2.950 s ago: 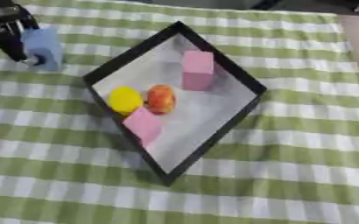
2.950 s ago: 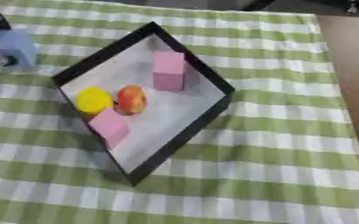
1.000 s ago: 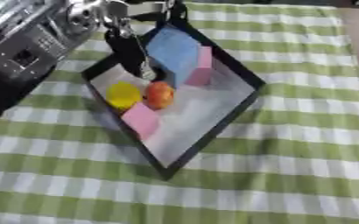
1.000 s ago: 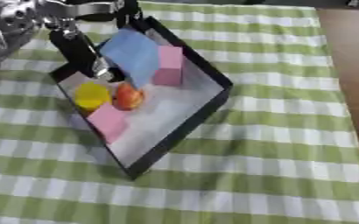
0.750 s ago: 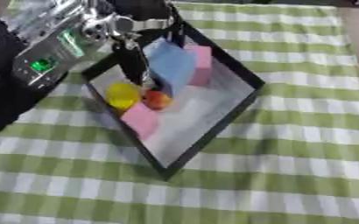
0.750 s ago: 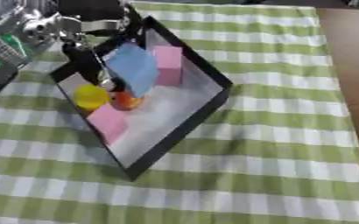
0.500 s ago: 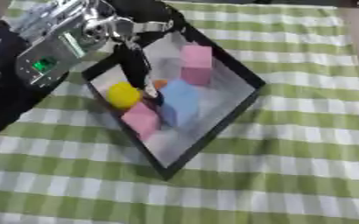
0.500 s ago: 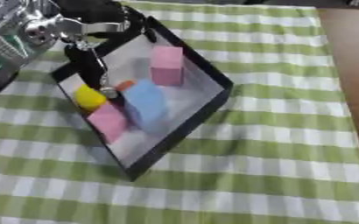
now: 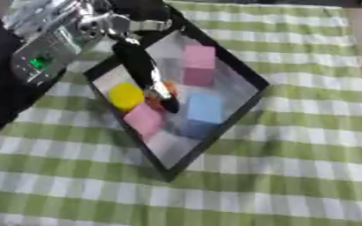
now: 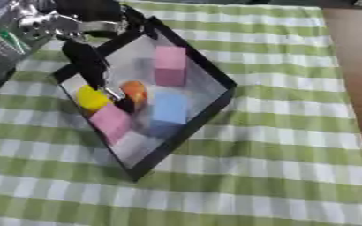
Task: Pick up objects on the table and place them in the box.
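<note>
The left hand (image 9: 141,66) reaches in from ten o'clock, fingers straight and holding nothing, tips over the middle of the black box (image 9: 250,77). The blue block (image 10: 169,108) lies inside the box, toward its four o'clock side. Around it sit a pink block (image 10: 169,64), an orange ball (image 10: 134,93), a yellow piece (image 10: 91,98) and a second pink block (image 10: 111,122). The box rests on the green-checked worktop (image 9: 307,132).

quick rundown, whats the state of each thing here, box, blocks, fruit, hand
box: open, flat on the checked cloth
blue block: in the box, let go, nothing touching it
tall pink block: upright in the box, far end
low pink block: in the box, near end
yellow fruit: in the box beside the low pink block
orange fruit: in the box, partly behind a finger
left hand: over the box, fingers straight, holding nothing
right hand: not in view
</note>
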Action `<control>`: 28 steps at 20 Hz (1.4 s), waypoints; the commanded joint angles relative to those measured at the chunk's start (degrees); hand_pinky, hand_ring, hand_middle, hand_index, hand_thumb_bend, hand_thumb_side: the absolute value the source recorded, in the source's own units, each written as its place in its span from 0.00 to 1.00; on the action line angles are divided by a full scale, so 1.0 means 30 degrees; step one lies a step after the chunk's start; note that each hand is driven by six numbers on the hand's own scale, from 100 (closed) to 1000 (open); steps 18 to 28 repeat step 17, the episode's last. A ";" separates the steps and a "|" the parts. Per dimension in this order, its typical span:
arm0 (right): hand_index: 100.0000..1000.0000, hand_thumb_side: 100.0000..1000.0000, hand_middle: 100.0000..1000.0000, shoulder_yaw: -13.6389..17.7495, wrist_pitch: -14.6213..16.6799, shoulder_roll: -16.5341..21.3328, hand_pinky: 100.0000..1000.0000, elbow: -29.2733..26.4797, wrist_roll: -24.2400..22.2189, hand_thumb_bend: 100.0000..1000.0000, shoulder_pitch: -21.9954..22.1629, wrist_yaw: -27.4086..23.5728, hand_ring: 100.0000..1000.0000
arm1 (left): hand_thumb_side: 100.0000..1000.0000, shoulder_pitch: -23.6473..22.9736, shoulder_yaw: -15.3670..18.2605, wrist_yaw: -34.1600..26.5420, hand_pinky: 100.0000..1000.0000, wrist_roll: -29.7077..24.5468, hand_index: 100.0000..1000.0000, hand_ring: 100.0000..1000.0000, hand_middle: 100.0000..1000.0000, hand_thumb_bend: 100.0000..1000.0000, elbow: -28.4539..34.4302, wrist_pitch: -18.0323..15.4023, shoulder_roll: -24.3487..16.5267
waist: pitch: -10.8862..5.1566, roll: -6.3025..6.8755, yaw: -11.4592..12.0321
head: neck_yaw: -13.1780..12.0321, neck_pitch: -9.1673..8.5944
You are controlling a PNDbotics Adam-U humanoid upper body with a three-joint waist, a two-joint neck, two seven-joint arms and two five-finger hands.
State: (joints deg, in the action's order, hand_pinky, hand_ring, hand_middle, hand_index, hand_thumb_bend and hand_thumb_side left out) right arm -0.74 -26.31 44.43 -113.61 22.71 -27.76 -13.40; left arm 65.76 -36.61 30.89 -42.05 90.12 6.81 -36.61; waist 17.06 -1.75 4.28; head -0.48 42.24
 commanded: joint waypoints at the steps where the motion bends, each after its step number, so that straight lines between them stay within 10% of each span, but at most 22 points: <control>1: 0.75 0.21 0.63 0.0273 -0.0003 0.0475 0.79 -0.0327 0.0089 0.40 -0.0197 -0.0096 0.62 | 0.62 0.0199 0.1284 -0.0732 0.87 0.1074 0.89 0.84 0.81 0.65 0.0255 0.0619 -0.1034 | -0.0869 0.0049 -0.0002 | 0.0091 0.0015; 9: 0.75 0.21 0.63 0.0283 0.0000 0.0498 0.79 -0.0327 0.0088 0.40 -0.0172 -0.0103 0.62 | 0.59 -0.1314 0.3331 -0.2528 0.84 0.3391 0.86 0.79 0.76 0.57 0.1776 0.2246 -0.3086 | -0.0964 0.0009 0.0085 | 0.0172 0.0018; 17: 0.76 0.21 0.64 0.0377 0.0061 0.0381 0.79 -0.0327 0.0155 0.40 -0.0082 -0.0128 0.62 | 0.57 -0.5832 0.7905 -0.4981 0.81 0.9244 0.85 0.74 0.75 0.47 0.4134 0.4860 -0.4789 | -0.0975 -0.0200 0.0345 | 0.0321 -0.0096; 28: 0.76 0.21 0.64 0.0377 0.0061 0.0381 0.79 -0.0327 0.0155 0.40 -0.0082 -0.0128 0.62 | 0.57 -0.5832 0.7905 -0.4981 0.81 0.9244 0.85 0.74 0.75 0.47 0.4134 0.4860 -0.4789 | -0.0975 -0.0200 0.0345 | 0.0321 -0.0096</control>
